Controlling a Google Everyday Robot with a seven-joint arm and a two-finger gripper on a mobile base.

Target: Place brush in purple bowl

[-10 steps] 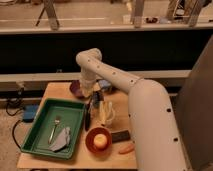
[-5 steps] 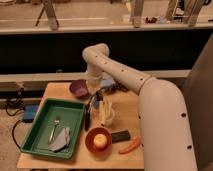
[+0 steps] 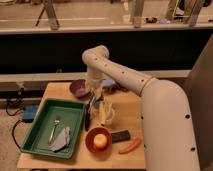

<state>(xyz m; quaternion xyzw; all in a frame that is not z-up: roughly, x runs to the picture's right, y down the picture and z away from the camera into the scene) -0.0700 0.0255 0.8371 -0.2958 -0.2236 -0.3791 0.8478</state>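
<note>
Camera view, single frame.

- Arm [image 3: 120, 75]: smooth white glossy shell with rounded joints. It enters from the right, bends at a domed elbow and drops towards the table.
- Gripper [image 3: 98, 96]: hangs low over the table's middle, just right of the purple bowl [image 3: 78, 88] and at the upper end of the brush [image 3: 88, 118]. Cannot tell whether it is spread or pressed together, or whether it touches the brush.
- Brush: long, slim, near-black stick. It runs almost straight down the frame between the tray's right wall and a pale translucent cup [image 3: 106, 115]. It is outside the purple bowl, its upper end near the bowl's right side.
- Purple bowl: small, round, plain dark maroon, at the back of the table near the tray's far right corner.
- Green tray [image 3: 35, 131]: rectangular, raised rim, plastic look. It holds a silver fork [image 3: 55, 128] and a crumpled grey cloth [image 3: 62, 140].
- Orange bowl [image 3: 91, 140]: round, at the front edge, with a yellow ball [image 3: 101, 141] inside.
- Black block [image 3: 120, 136]: short, rectangular, just right of the orange bowl. A curved orange-red piece [image 3: 130, 146] lies in front of it.
- Table [image 3: 131, 111]: light wood, matte.
- Room: dark panel behind, with a pale rail [image 3: 40, 77] across it. A blue box [image 3: 30, 113] sits on the floor to the left.
</note>
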